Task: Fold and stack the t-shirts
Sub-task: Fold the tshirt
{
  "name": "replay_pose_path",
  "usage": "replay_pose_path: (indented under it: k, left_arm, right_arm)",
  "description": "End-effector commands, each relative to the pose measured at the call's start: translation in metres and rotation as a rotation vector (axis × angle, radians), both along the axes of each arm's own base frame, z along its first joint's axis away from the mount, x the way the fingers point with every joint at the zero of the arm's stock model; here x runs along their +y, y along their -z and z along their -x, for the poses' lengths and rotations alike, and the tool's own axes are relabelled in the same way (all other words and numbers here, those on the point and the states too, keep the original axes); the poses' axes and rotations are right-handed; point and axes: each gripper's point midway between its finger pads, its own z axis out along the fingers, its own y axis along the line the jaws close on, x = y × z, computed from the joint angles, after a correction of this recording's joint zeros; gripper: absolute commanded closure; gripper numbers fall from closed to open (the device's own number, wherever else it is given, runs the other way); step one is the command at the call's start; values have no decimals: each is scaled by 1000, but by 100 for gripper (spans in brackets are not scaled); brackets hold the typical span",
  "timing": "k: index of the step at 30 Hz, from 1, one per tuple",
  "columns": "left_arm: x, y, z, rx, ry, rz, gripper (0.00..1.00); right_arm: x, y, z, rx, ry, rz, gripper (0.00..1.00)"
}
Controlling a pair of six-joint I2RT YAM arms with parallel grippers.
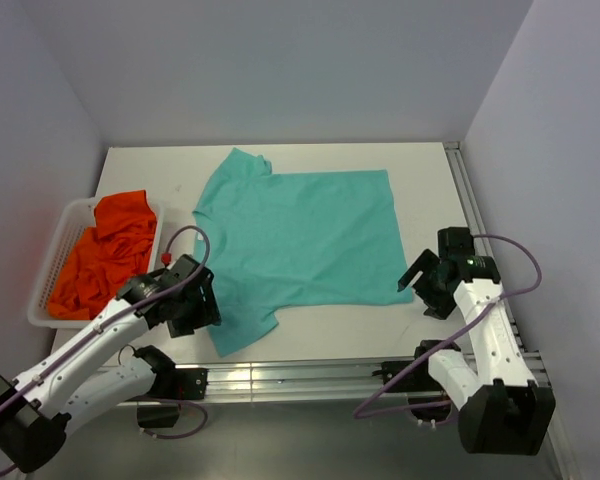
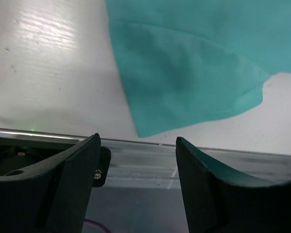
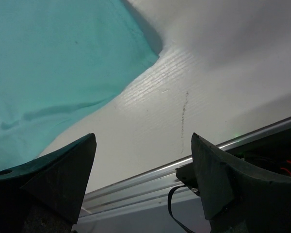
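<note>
My left gripper is spread wide with nothing between the fingers. On its wrist camera the gripper sits over the desk's near edge, and just ahead of it lies the near sleeve of the teal t-shirt. My right gripper is released too, jaws apart and holding nothing. Its own view puts the gripper over bare desk beside the shirt's near hem corner. Neither gripper is touching the cloth.

From above, the teal t-shirt lies spread flat across the middle of the desk, between the two grippers. Its long axis runs left to right: the neck end points toward my left, and the straight hem faces my right. One sleeve sticks out toward the far edge, and the other reaches toward the near edge, by my left gripper. The cloth is plain teal-green and mostly smooth. There are soft folds on the near sleeve and a few shallow ripples by the hem corner, which looks slightly lifted off the desk.

At the left edge of the desk stands a white slatted basket. It holds the orange-red t-shirts, crumpled in a heap, with some cloth draped over its far rim.
</note>
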Motion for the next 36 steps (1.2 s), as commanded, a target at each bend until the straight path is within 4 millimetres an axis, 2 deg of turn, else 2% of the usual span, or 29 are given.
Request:
replay_pose_path:
  k: [1,3,5,10,14,20,23,28,30,32,33,36]
  left_arm:
    - [-16,-2,9,12,26,61,31]
    - [-16,3,14,54,23,32,32]
    - [-21,9,21,91,36,31,37]
    - [-32,18,29,81,16,87,27]
    - [-34,23,29,61,-35,121,21]
    - [-33,39,30,49,-119,142,23]
    - [-30,55,34,84,-169,117,29]
    - [-32,73,28,72,-196,99,31]
    - [-28,87,30,90,-214,74,33]
    - [-27,88,27,80,-226,54,37]
    - [-28,88,25,71,-225,53,39]
    - [-28,87,20,53,-229,45,56]
  right_arm:
    - [7,20,-2,48,15,-44,14]
    - [9,22,-10,33,23,-58,14]
    - [8,21,-18,30,26,-54,14]
    - [3,12,-36,-2,23,-29,14]
    - [3,11,-37,-9,23,-33,14]
    - [2,14,-34,5,21,-24,14]
    - [-2,17,-32,26,14,-4,14]
    - [-4,15,-34,33,2,11,14]
    - [-7,11,-35,32,-3,24,13]
    - [-8,9,-36,36,-6,31,13]
    - [-9,6,-38,32,-3,35,13]
    - [-9,5,-39,36,2,35,13]
